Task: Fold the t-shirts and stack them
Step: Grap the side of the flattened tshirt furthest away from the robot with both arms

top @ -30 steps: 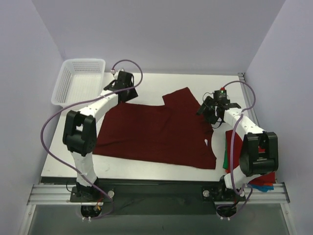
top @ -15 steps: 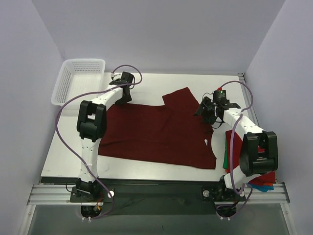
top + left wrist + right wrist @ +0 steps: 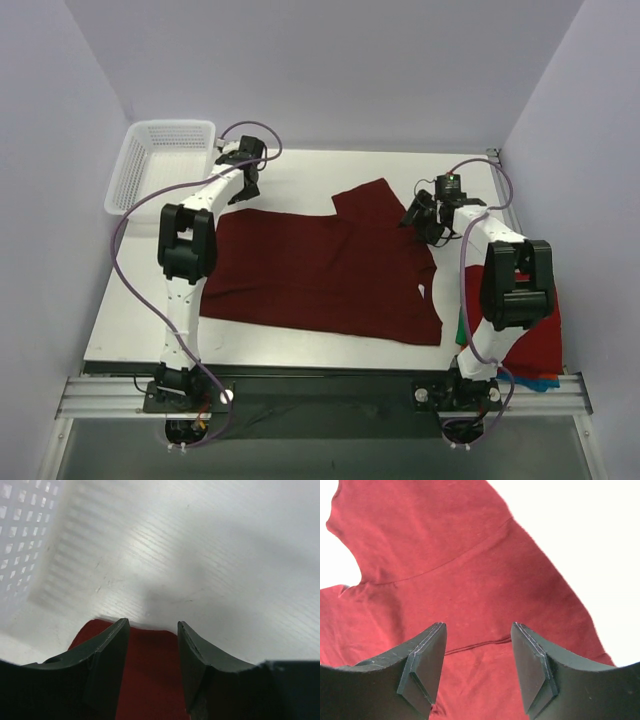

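Observation:
The dark maroon t-shirt (image 3: 320, 270) lies spread flat on the white table (image 3: 300, 180). My left gripper (image 3: 240, 190) is open at the shirt's far left corner. In the left wrist view that corner (image 3: 150, 675) lies between the open fingers (image 3: 107, 660), and I cannot tell if they touch it. My right gripper (image 3: 421, 219) is open just above the shirt's far right sleeve (image 3: 470, 580), with nothing held. The brighter red shirt (image 3: 535, 335) and a strip of green cloth (image 3: 459, 328) lie at the table's right edge, partly hidden by the right arm.
A white mesh basket (image 3: 165, 165) stands at the far left corner, close to my left gripper, and shows blurred in the left wrist view (image 3: 20, 535). A bit of blue cloth (image 3: 540, 383) hangs at the front right. The walls stand close at the back, left and right.
My left arm has reached farther back and left, so its gripper is now at the shirt's far left corner. My right gripper has shifted slightly toward the back over the sleeve.

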`<state>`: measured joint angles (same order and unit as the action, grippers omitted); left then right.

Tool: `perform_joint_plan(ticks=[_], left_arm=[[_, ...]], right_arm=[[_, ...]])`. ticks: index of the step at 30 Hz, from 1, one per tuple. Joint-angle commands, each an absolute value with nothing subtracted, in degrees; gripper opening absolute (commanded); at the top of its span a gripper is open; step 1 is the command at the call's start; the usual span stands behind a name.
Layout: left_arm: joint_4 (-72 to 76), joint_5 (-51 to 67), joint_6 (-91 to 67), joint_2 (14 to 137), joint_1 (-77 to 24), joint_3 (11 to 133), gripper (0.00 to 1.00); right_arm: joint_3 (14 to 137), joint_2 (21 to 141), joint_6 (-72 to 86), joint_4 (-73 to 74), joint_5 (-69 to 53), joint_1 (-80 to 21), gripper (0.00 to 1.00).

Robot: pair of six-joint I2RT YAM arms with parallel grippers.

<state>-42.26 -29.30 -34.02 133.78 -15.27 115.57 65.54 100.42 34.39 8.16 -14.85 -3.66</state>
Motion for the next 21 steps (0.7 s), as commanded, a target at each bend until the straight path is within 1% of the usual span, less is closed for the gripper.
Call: perform_joint_plan(ticks=[1, 4, 8, 13, 15, 19, 21], left_arm=[[-45.88, -30.32, -33.84, 135.18, -13.89, 116.81, 0.54], [-44.47, -29.27, -32.79, 135.43, -13.45, 115.05, 0.55], [-46.49, -28.56, -32.69, 137.55, -13.18, 117.68, 0.55], [-43.69, -27.07, -33.57, 135.27, -13.27, 112.86, 0.54], [-42.81, -26.46, -33.75, 134.65, -13.27, 111.37, 0.51], [-43.06, -25.75, -33.66, 134.21, -13.27, 111.27, 0.42], [-42.28, -25.31, -33.66, 133.68, -13.27, 110.40, 0.32]], right_arm=[[68.20, 101.60, 33.31, 9.31, -14.07, -3.16, 0.54], [69.52, 103.00, 33.66, 9.14, -14.32, -2.81, 0.54], [70.93, 104.50, 33.75, 9.32, -14.85, -2.64, 0.54], [72.42, 106.08, 33.84, 9.75, -14.76, -1.59, 0.54], [73.56, 106.78, 34.01, 9.84, -14.94, -1.32, 0.54], [76.02, 109.59, 34.37, 10.37, -15.12, -0.79, 0.54], [77.25, 110.39, 34.28, 10.98, -15.29, -0.44, 0.54]])
